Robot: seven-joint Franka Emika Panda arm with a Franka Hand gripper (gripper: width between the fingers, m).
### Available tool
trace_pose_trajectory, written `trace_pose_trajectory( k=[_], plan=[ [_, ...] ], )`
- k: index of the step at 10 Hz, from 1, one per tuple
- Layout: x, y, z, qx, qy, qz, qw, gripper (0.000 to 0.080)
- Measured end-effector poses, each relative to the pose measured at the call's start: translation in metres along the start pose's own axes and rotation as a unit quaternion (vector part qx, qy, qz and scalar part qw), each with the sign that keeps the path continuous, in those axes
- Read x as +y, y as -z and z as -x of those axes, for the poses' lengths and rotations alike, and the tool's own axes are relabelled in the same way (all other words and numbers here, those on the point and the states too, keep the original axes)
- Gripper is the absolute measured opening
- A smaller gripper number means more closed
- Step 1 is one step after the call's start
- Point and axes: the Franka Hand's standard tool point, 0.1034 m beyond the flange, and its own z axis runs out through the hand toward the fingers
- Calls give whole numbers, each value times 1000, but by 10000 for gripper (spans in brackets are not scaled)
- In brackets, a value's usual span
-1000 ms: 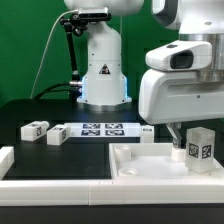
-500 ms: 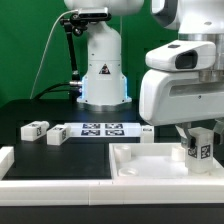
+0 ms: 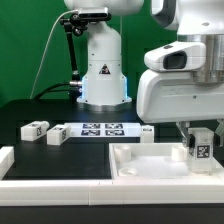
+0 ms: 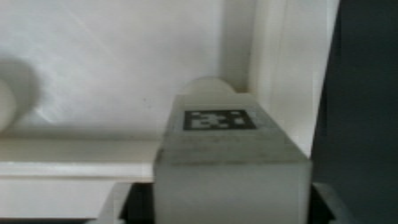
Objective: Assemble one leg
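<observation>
My gripper [image 3: 199,136] is shut on a white leg [image 3: 200,145] with a black-and-white tag, held upright over the right end of the large white tray-shaped part [image 3: 140,165]. The wrist view shows the same leg [image 4: 222,150] filling the space between my jaws, its tagged end pointing at the tray's floor [image 4: 125,60] near the tray's raised wall [image 4: 285,70]. Two more legs [image 3: 36,128] [image 3: 57,134] lie on the black table at the exterior view's left. Another small leg [image 3: 147,130] lies behind the tray.
The marker board [image 3: 100,129] lies flat in the middle of the table. The robot base [image 3: 103,70] stands behind it. A white border piece [image 3: 6,160] sits at the front left corner.
The gripper has closed on the leg over the tray. Nothing else has moved.
</observation>
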Motion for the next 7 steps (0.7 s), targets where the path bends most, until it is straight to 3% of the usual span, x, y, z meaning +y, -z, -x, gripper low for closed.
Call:
trace_pose_trajectory(
  k=[1, 3, 7],
  plan=[
    [2, 0, -1, 1, -53, -10, 999, 290],
    [4, -1, -2, -1, -143, -17, 990, 290],
    [8, -1, -3, -11, -352, -22, 936, 290]
  ],
)
